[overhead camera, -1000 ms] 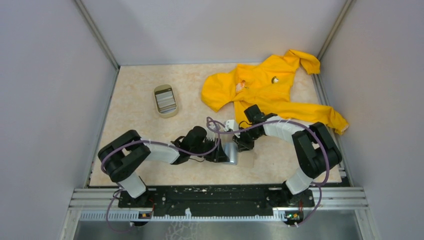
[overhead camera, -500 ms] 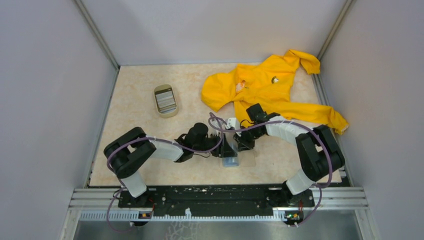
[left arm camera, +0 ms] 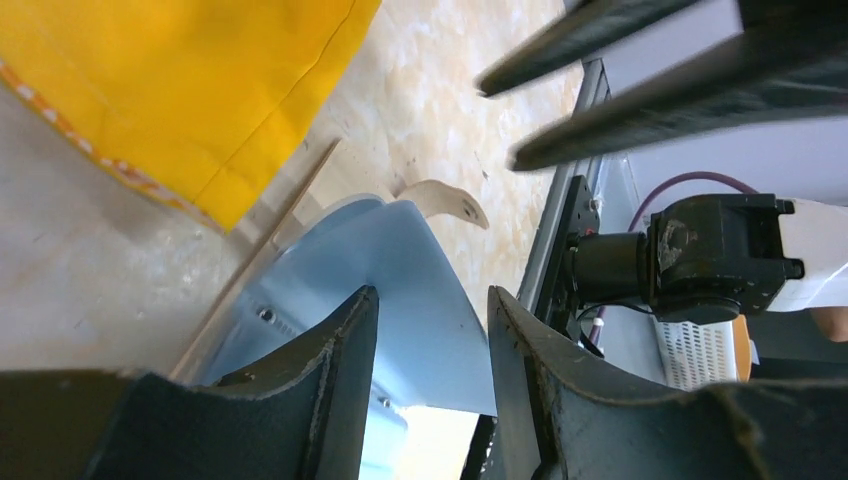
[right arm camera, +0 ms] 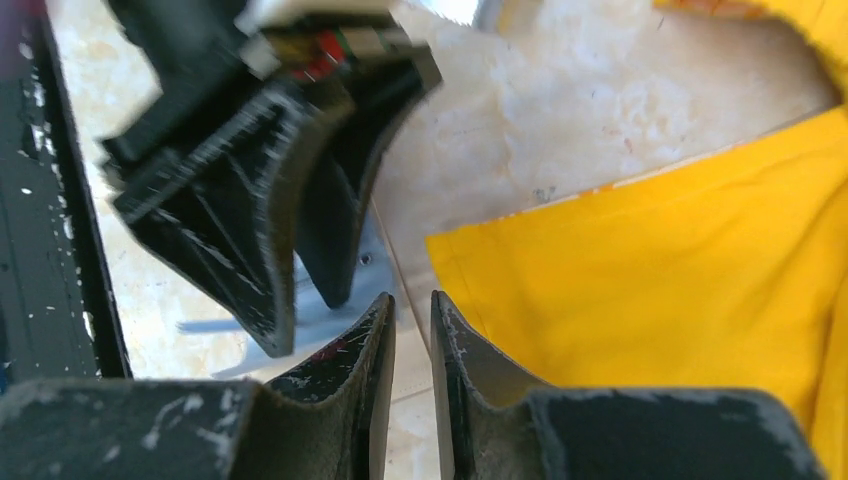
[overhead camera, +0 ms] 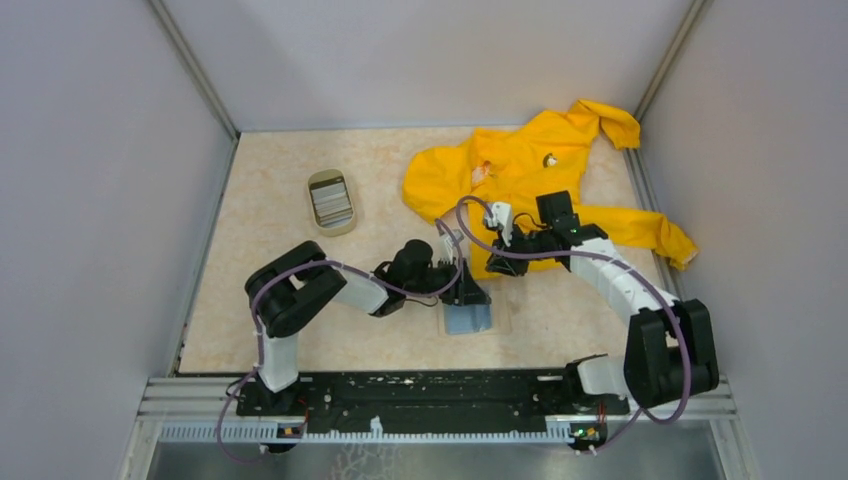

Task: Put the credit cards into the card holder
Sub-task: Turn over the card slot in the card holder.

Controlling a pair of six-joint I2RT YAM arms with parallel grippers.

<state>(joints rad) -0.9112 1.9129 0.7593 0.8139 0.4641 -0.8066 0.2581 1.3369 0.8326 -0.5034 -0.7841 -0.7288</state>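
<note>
Card holder check: we see the light blue card holder open on the table, just off the near edge of the yellow jacket, on the side toward the arm bases. Its blue sleeves sit on its beige cover, which runs a bit past them; the cover's far edge almost meets the jacket hem. In the left wrist view the holder's surface looks bowed rather than dead flat, and a small pale tab curls up at its far end.

Left gripper is right over the card holder, also just near of the jacket hem. Its fingers stand spread, tips down at the blue surface, and we see the holder through the gap. We can't tell whether the tips press on it or only touch it. We see a blue flap of it lifted between the fingers.

Right gripper hangs at the jacket's near edge, yellow cloth below it on one side and bare table on the other. Its fingers are almost together with a thin gap, and we see nothing in that gap. It's close to the left gripper but apart from the card holder.

Card box, a beige rounded case with the cards in it, lies open-side up well to the left of the jacket and well apart from the card holder and both grippers.
</note>
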